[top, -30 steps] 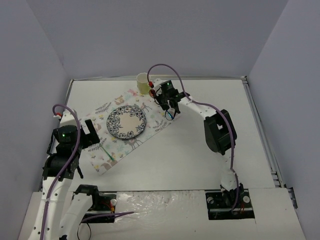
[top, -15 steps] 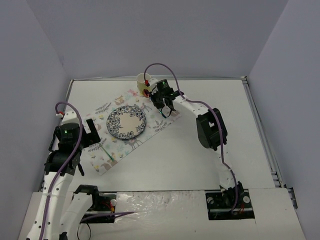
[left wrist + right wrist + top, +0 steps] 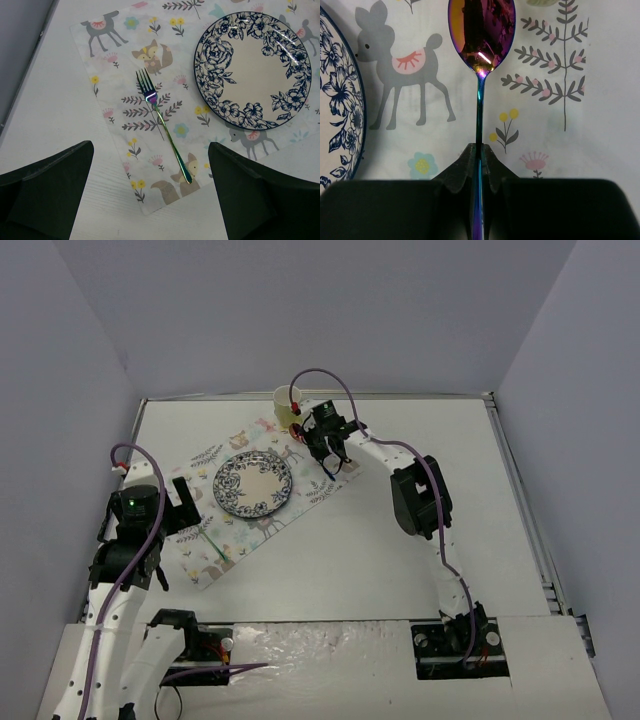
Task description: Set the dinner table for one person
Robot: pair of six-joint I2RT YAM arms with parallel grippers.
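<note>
R pincer clamping the spoon handle; L pincer gaping wide, holding nothing.

I'm pinching my right pincer (image 3: pixel 479 156) tight on the thin handle of the iridescent purple-gold metal spoon (image 3: pixel 481 30). Its bowl is pointing away from me over the floral animal-print cloth placemat (image 3: pixel 540 125), just beside the blue-and-white floral ceramic plate (image 3: pixel 340 100); can't tell if the bowl's touching the cloth. My left pincer (image 3: pixel 150 160) is hovering w/ fingers spread wide, nothing btwn them, over the placemat's near edge. There the iridescent metal fork (image 3: pixel 165 130) is lying beside the plate, apart from it. A pale yellow cup (image 3: pixel 285 403) is standing at the placemat's far corner. Everything's sitting on the large matte white dinner table (image 3: pixel 400 540).
</note>
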